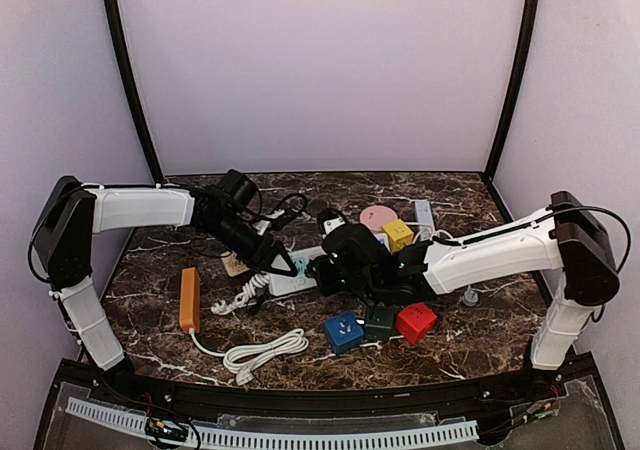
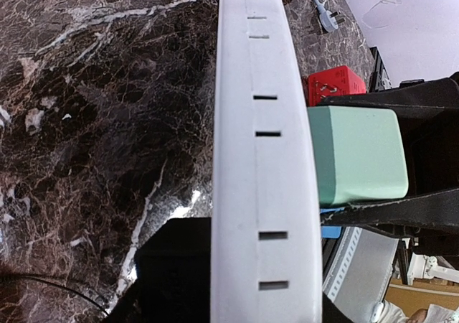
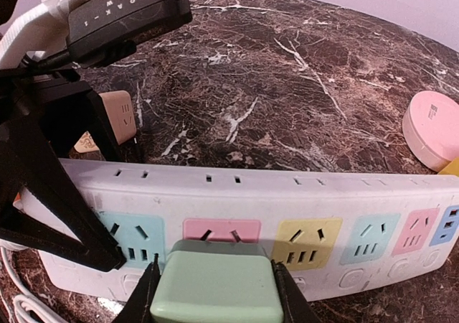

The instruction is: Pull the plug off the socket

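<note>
Though cluttered, dark marble tabletop (image 1: 470, 350), pale walls (image 1: 320, 70).

The top external view looks down from high behind the arm bases, across the whole dark marble tabletop (image 1: 480, 355). The left wrist camera sights closely along the long white plastic power strip (image 2: 262, 158), which runs up mid-frame. The right wrist camera faces the strip's sockets at close range. Both wrist views share the mint-green block plug (image 2: 358, 154).

The counter (image 3: 301, 86) looks like polished dark marble, glossy and white-veined. The power strip (image 3: 287, 194) is smooth, matt white plastic. The plug (image 3: 215, 291) seated in it is matt mint-green plastic.
</note>
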Robot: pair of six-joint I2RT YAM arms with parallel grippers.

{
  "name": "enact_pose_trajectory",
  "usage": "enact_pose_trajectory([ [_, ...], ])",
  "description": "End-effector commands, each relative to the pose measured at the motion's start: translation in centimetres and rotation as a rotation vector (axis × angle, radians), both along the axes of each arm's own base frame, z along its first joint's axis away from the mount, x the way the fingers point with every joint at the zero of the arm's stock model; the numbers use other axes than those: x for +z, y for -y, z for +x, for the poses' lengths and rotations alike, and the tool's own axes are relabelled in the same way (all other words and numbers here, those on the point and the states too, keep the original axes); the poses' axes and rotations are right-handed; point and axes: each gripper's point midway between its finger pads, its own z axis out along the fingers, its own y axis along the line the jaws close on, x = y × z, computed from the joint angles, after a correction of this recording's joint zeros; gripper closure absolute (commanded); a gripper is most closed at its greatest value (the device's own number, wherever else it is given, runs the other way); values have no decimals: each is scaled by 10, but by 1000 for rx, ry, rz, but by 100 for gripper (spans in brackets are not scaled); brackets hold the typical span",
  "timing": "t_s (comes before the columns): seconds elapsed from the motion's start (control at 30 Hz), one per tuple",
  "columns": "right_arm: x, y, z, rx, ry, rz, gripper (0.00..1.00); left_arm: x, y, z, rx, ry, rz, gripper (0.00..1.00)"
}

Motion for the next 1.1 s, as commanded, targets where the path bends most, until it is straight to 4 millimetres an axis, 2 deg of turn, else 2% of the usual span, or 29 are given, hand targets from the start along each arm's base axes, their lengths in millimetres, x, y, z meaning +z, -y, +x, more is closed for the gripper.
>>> enact_pose_trajectory([
  [0.0, 48, -23, 6, -14, 120, 90, 100, 6, 0, -3, -17, 25, 11, 99],
  [0.3, 56, -20, 8, -37, 144, 76, 100, 6, -2, -1, -10, 35, 23, 99],
  [0.57, 61, 10, 17, -114, 54, 200, 100, 4, -3, 0, -6, 39, 33, 99],
  [0.77, 69, 31, 22, -161, 49, 221, 100, 3, -4, 0, -4, 43, 38, 99],
  [1.07, 64, 37, 22, -179, 38, 210, 100, 2, -4, 0, -4, 45, 44, 99],
])
